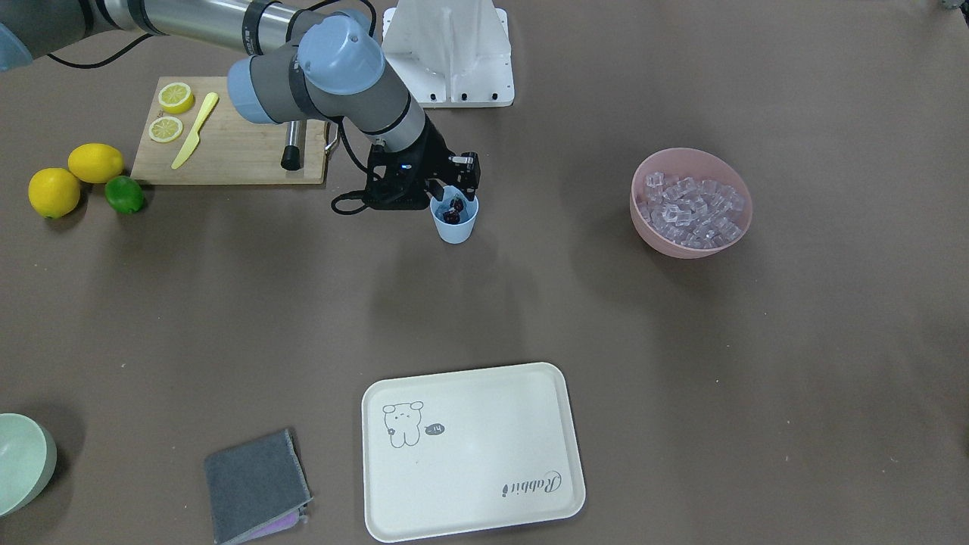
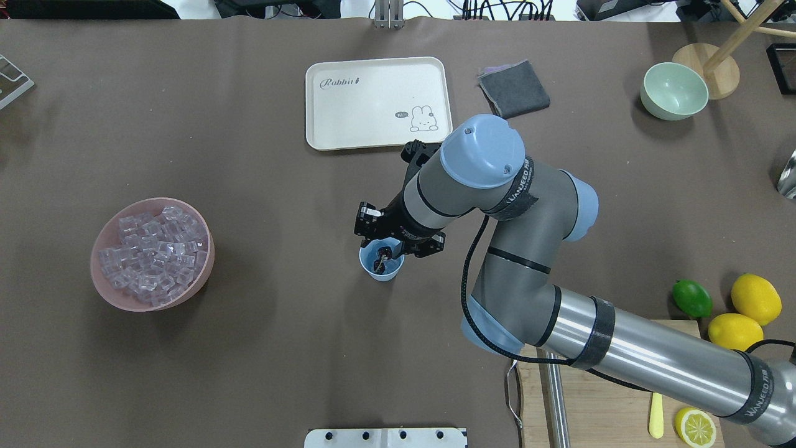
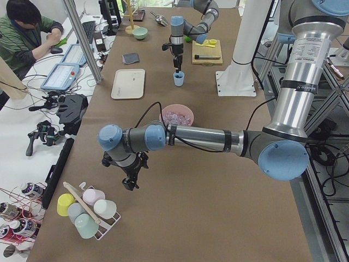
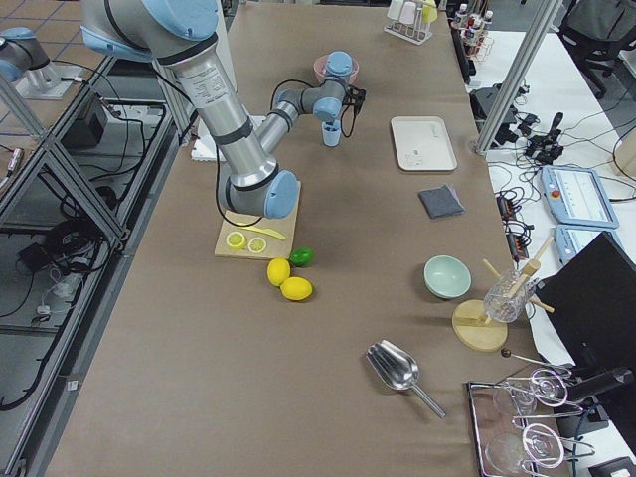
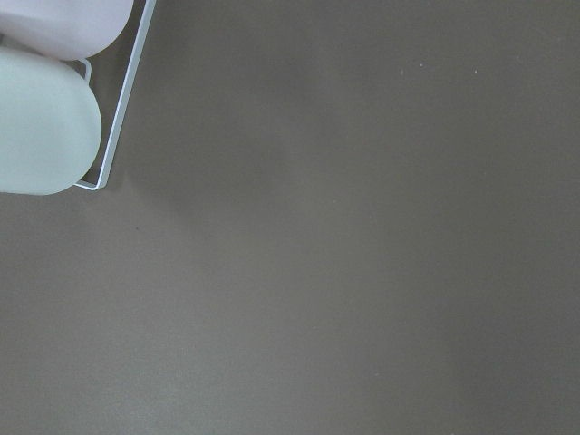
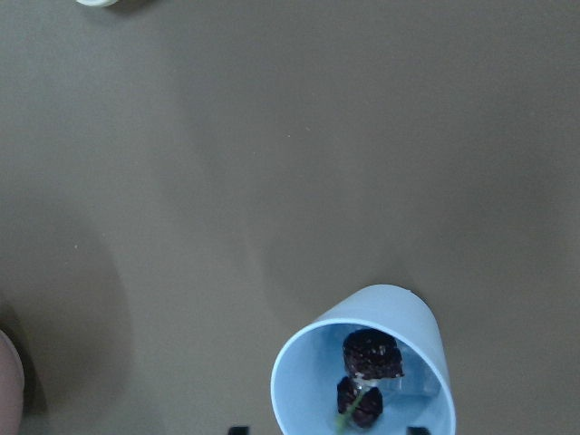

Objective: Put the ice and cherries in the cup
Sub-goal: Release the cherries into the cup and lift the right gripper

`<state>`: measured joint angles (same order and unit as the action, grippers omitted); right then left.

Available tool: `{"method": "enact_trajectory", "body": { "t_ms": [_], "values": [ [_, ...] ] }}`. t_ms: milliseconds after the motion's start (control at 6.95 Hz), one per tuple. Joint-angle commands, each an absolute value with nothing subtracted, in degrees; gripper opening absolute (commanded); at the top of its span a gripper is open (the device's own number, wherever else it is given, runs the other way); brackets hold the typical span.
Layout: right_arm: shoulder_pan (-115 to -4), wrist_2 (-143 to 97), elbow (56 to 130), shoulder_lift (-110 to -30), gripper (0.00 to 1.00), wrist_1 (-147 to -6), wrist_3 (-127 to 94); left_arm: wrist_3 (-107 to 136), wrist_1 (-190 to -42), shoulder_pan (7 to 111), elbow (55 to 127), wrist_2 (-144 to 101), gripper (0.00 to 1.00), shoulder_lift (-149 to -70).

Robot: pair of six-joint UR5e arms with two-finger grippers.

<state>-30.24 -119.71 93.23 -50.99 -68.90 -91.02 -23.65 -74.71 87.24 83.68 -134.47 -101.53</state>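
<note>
The light blue cup [image 1: 454, 227] stands upright mid-table, also in the overhead view [image 2: 380, 269]. Dark cherries [image 6: 372, 355] lie inside it, stem down, with something small and clear beside them. My right gripper [image 1: 456, 195] hangs just above the cup's rim with its jaws wide apart on either side of the mouth, holding nothing. The ice [image 1: 693, 208] fills a pink bowl [image 2: 106, 292] well away from the cup. My left gripper [image 3: 131, 183] shows only in the exterior left view, over the table near a cup rack; I cannot tell if it is open.
A cream tray [image 1: 469, 454] and grey cloth [image 1: 253, 484] lie at the far side. A cutting board [image 1: 227, 151] with lemon slices, two lemons and a lime [image 1: 123, 194] sit near the right arm. A pale green bowl [image 1: 23, 462] and a cup rack [image 3: 87, 210] stand at the table's ends.
</note>
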Motion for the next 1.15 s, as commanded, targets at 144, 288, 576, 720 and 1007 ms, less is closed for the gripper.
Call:
{"method": "enact_trajectory", "body": {
  "t_ms": [144, 288, 576, 720, 1007],
  "values": [
    [-31.28, -119.97, 95.88, -52.12, 1.0, -75.19, -90.44, -23.64, -74.71, 87.28, 83.58, -134.47, 0.97, -101.95],
    [-33.29, -119.8, 95.98, -53.08, 1.0, -77.41, -88.87, -23.64, -74.62, 87.28, 83.58, -134.47, 0.97, -102.3],
    [-37.6, -120.15, 102.44, -59.81, 1.0, -86.86, -75.06, -24.17, -74.71, 87.89, 83.76, -134.39, 0.97, -102.22],
    [-40.92, -120.15, 105.35, -62.12, 1.0, -95.02, -63.83, -24.17, -74.62, 88.5, 83.85, -134.3, 0.97, -102.22],
    [-50.21, -122.23, 108.45, -69.57, 1.0, -101.94, -40.79, -24.08, -74.62, 89.55, 83.76, -134.12, 0.97, -102.3]
  ]
}}
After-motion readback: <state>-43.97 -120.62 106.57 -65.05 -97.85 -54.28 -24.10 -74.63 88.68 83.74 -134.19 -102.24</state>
